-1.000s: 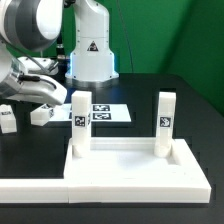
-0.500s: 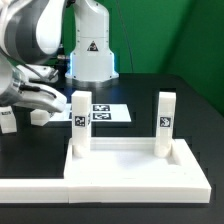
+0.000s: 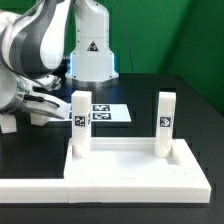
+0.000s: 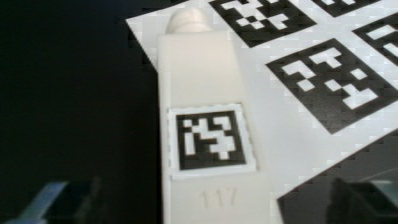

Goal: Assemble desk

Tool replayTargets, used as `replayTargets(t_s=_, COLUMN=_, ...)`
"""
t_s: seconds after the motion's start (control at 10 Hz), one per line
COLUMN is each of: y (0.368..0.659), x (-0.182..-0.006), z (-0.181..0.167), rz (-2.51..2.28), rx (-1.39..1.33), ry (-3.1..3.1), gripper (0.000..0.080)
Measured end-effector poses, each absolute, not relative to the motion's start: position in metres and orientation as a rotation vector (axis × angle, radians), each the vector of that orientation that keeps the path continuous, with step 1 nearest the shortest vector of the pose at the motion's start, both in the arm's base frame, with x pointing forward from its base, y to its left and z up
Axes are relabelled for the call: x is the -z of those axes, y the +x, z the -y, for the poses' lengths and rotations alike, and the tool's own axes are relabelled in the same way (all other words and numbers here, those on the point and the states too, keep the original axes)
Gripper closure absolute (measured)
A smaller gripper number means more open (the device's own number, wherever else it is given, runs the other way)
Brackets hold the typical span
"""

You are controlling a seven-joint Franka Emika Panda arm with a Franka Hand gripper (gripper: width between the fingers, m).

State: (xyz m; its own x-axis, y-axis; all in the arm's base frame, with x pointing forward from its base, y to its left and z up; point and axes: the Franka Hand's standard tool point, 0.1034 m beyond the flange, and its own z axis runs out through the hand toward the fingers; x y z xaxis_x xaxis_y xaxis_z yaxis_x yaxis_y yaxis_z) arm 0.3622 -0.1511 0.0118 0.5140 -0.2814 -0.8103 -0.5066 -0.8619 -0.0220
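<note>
**Item 1.** Arm (image 3: 40, 45): left of the desk top (image 3: 135, 168) in the exterior view, reaching low over the black counter (image 3: 150, 85).

**Item 2.** Claw (image 4: 205, 198): spread wide, with a finger (image 4: 50, 200) on either side of a loose leg (image 4: 205, 110). There are gaps on both sides and no contact. The leg lies flat, tag up, along the edge of the marker board (image 4: 329, 90), behind the desk top.

**Item 3.** Desk top: a rimmed white tray, nearest the exterior camera.

**Item 4.** Left leg (image 3: 78, 120) and right leg (image 3: 165, 122): upright at the desk top's rear corners.
</note>
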Motion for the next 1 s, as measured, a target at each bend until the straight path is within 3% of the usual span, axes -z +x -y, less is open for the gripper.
replayTargets(t_s=0.1, y=0.362, x=-0.012, z=0.151, rz=-0.666, rx=-1.269, ry=-2.502, gripper=0.0284)
replayTargets(t_s=0.3, y=0.362, x=-0.012, z=0.151, rz=-0.666, rx=-1.269, ry=-2.502, gripper=0.0513)
replayTargets(t_s=0.9, y=0.364, x=-0.015, z=0.153, rz=-0.656, rx=-1.273, ry=-2.513, gripper=0.0512)
replayTargets(t_s=1.0, y=0.381, x=-0.035, z=0.162, rz=-0.601, rx=-1.250, ry=-2.578, gripper=0.0512)
